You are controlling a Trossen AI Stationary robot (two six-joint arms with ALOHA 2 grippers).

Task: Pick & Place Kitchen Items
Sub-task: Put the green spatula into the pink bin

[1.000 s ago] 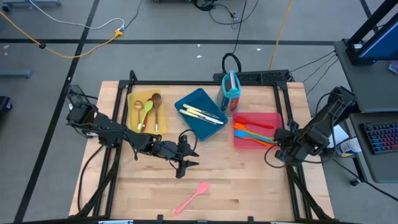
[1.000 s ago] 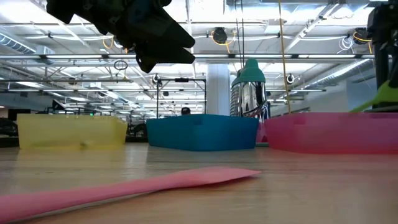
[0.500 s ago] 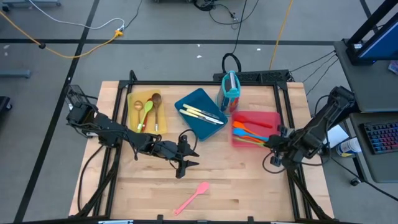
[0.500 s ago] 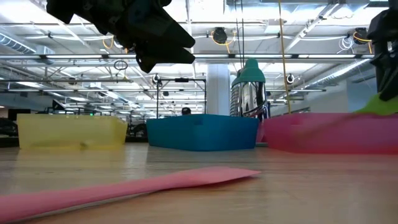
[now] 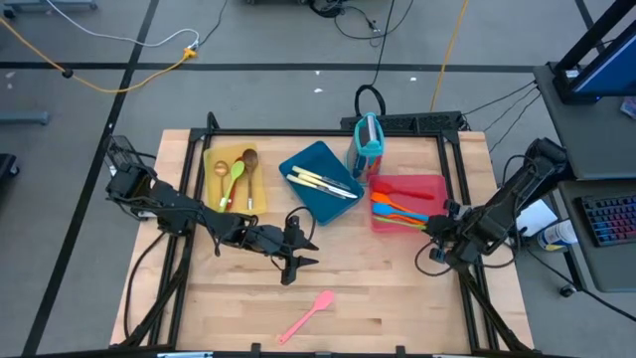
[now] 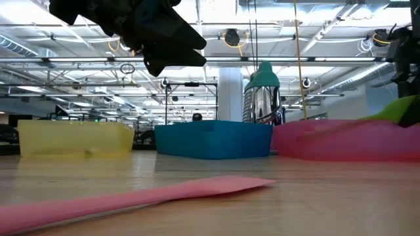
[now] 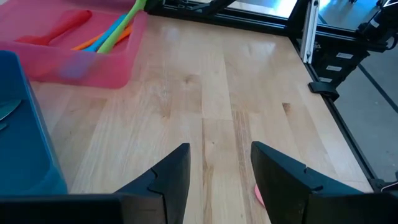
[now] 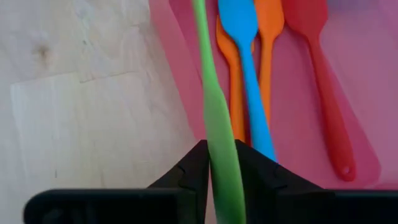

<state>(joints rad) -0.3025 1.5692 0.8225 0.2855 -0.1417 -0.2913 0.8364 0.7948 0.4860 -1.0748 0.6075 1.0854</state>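
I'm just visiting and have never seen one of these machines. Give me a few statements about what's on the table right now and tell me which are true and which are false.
1. A pink spatula lies loose on the bare wood of the table. True.
2. The red tray is empty. False: it holds red, orange and blue utensils.
3. The right gripper has a green utensil between its fingers, reaching over the red tray. True.
4. The left gripper is carrying a wooden spoon. False: nothing is between its open fingers, which hover over the table.
5. The yellow tray holds a green spoon. True.
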